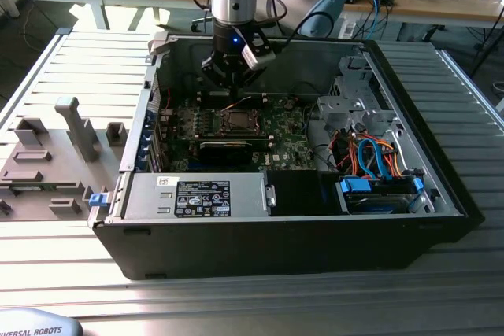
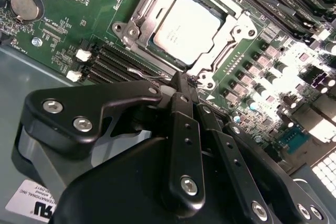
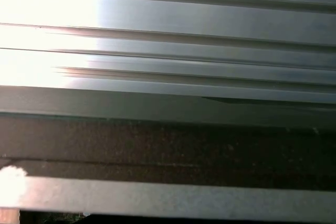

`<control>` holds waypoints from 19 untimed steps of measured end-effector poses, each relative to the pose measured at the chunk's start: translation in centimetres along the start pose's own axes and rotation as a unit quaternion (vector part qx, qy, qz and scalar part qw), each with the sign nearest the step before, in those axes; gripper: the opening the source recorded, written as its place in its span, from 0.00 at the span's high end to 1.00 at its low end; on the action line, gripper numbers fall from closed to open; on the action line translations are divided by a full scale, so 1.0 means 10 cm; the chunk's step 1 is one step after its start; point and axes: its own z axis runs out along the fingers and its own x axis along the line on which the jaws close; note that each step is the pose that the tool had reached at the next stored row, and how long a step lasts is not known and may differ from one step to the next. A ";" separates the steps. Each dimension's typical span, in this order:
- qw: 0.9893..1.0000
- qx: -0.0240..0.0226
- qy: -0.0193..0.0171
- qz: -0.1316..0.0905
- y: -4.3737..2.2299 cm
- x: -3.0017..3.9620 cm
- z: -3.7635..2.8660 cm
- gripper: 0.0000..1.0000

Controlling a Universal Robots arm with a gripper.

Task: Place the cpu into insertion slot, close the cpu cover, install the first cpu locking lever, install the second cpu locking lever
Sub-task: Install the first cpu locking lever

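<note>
The cpu (image 2: 186,24), a silver-topped square chip, lies in the insertion slot (image 1: 236,121) on the green board inside the open computer case. The cpu cover (image 2: 140,19), a silvery frame with a square window, lies flat around the chip. My gripper (image 2: 181,80) hangs just off one side of the socket with its black fingers (image 2: 184,129) shut together. Its tips sit by a thin metal locking lever (image 2: 139,72) beside the frame. In the exterior view the gripper (image 1: 234,88) stands low over the board, just behind the socket.
A long black card (image 1: 228,147) lies in front of the socket, with a power supply (image 1: 197,194) nearer still. The drive cage with coloured cables (image 1: 378,163) fills the exterior view's right. The case walls (image 1: 157,100) close in around. Grey fixture blocks (image 1: 55,155) stand outside.
</note>
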 end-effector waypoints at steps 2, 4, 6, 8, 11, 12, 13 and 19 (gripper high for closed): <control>1.000 0.000 0.000 0.000 0.001 0.000 0.011 0.89; 1.000 0.000 0.000 0.000 0.001 0.001 0.023 0.89; 1.000 0.000 0.000 0.000 0.002 0.001 0.034 0.89; 1.000 0.000 0.000 0.000 0.003 0.001 0.043 0.89; 1.000 0.000 0.000 0.000 0.004 0.001 0.059 0.89; 1.000 0.000 0.000 0.000 0.004 0.001 0.063 0.89; 1.000 0.000 0.000 0.000 0.004 0.002 0.068 0.89; 1.000 0.000 0.000 0.000 0.007 0.003 0.111 0.89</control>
